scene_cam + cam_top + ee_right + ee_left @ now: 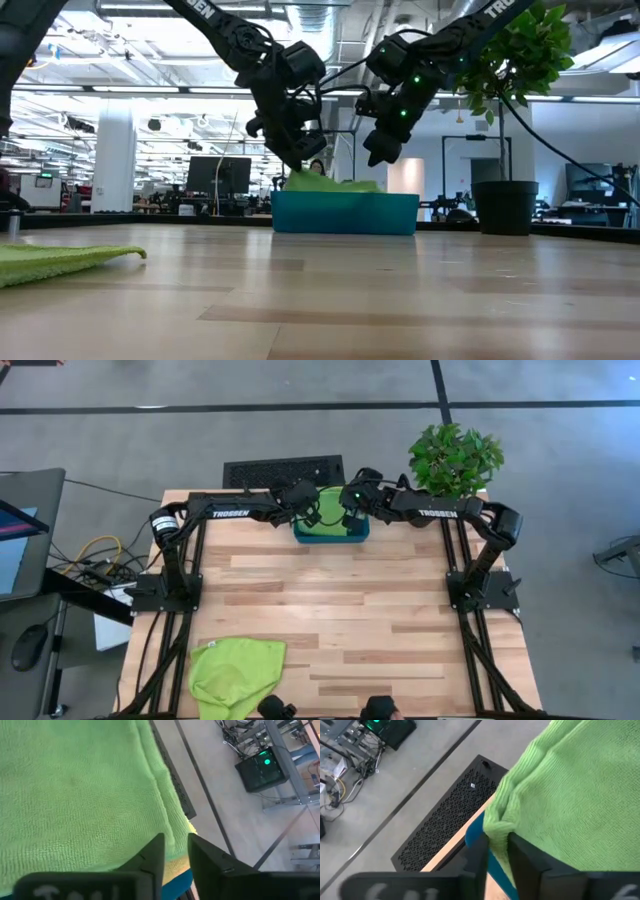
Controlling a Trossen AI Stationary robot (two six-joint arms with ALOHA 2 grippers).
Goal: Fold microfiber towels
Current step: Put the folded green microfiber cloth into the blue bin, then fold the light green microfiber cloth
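Claws both sit over the teal bin (331, 532) at the worktop's (340, 610) far edge. We see the left claw (496, 851) and right claw (175, 851) narrowly parted, fingers straddling the lime towel (330, 523) edge in the bin. Second lime towel (235, 672) lies near-left.

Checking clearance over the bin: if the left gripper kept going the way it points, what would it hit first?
Probably the green towel in the teal bin: the left gripper already has its edge between its fingers.
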